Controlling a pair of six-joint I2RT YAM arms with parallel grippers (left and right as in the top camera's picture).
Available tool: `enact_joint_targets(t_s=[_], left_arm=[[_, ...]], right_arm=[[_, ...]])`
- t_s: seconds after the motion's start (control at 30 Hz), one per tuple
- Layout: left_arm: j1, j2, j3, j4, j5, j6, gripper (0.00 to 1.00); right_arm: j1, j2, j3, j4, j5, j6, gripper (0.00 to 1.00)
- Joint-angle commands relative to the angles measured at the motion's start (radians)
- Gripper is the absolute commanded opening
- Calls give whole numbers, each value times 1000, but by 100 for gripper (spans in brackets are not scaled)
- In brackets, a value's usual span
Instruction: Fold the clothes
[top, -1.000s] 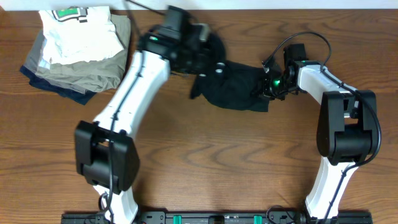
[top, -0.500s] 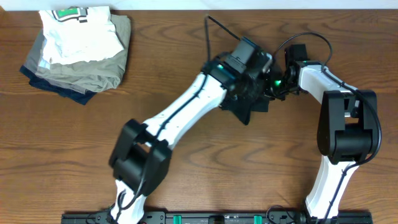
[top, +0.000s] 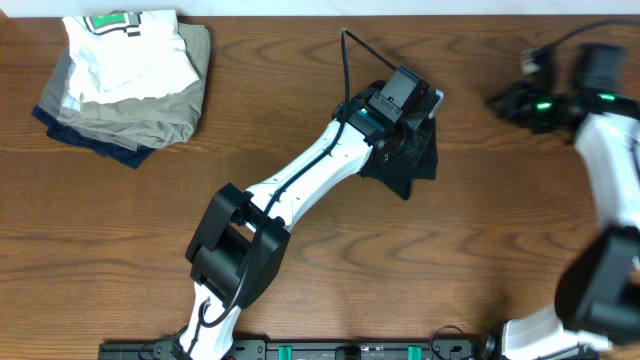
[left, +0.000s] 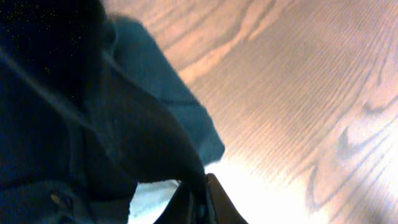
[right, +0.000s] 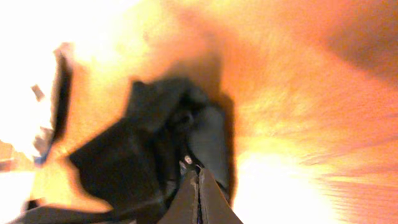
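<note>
The clothes (top: 412, 170) are a black garment bunched into a small heap at the table's upper middle, largely under my left wrist. My left gripper (top: 413, 138) sits over the heap and is shut on the clothes. In the left wrist view dark cloth (left: 93, 124) drapes down and runs in between the closed jaws of the left gripper (left: 200, 202). My right gripper (top: 503, 100) hangs blurred at the upper right, apart from the heap. Seen from the right wrist, the right gripper (right: 198, 180) is shut and holds nothing, with the black garment (right: 143, 155) lying beyond its tips.
A stack of folded white, khaki and navy garments (top: 125, 85) lies at the table's far left corner. A black cable (top: 345, 55) arcs above the left arm. The table's back edge (top: 300, 14) runs close behind the heap.
My left arm swung right, carrying the garment's left part over onto its right part. My right gripper left the cloth and drew back fast to the upper right.
</note>
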Motion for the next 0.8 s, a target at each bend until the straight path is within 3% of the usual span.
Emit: enact_joint_targets(t_s=[0.0,0.1,0.17,0.2,0.53,0.77], left_arm=[[-3,0,2,56,-8,-19,17],[-4,0,2,125,-3,-18,71],[-4,0,2,160,11,-18,91],[-4,0,2,174,11,-18,96],[113,-95,13,159,10,-42,98],[343,-249,13,29,10,-74,98]], right_arm=[[-29,-47,3,-33,-7,-10,1],[-39,-59,3,-53,0,-19,1],[-39,-58,2,-58,0,-21,1],[-38,-58,2,-60,0,-23,1],[-11,-41,0,-69,0,-63,2],[106,74,0,-90,3,-153,43]])
